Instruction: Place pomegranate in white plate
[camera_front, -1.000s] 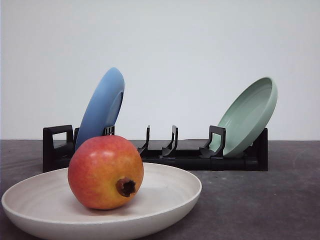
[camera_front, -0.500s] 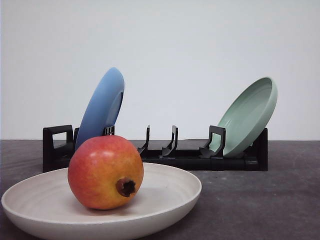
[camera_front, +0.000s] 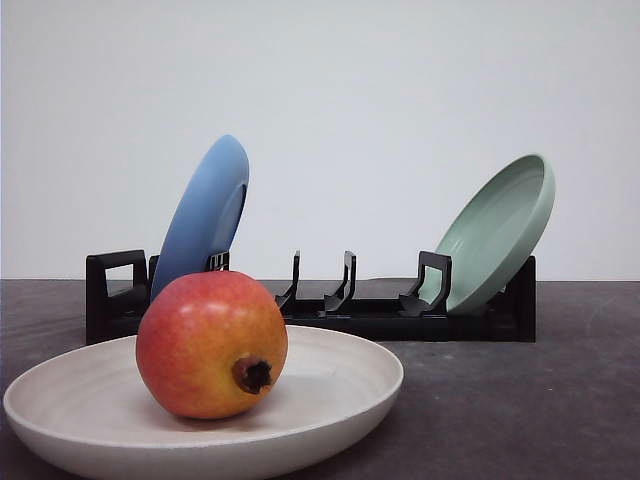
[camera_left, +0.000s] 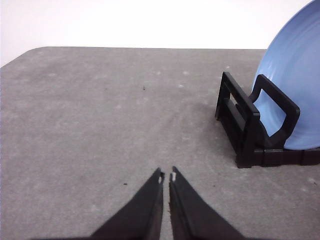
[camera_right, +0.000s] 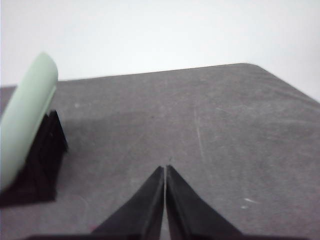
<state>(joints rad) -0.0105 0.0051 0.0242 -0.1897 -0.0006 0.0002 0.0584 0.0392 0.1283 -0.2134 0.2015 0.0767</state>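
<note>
Nothing has moved since earlier: pomegranate (camera_front: 211, 344) resting in the plate (camera_front: 340, 385), before the rack (camera_front: 400, 318). Left gripper (camera_left: 166, 176) and right gripper (camera_right: 165, 169) closed, empty; we judge placement done and keep both clear.

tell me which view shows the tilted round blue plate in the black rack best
The front view: the tilted round blue plate stands whole above the black rack, its lower edge behind the red pomegranate. The left wrist view catches part of it, cut by the frame. The right wrist view looks toward the rack's pale green plate.
</note>
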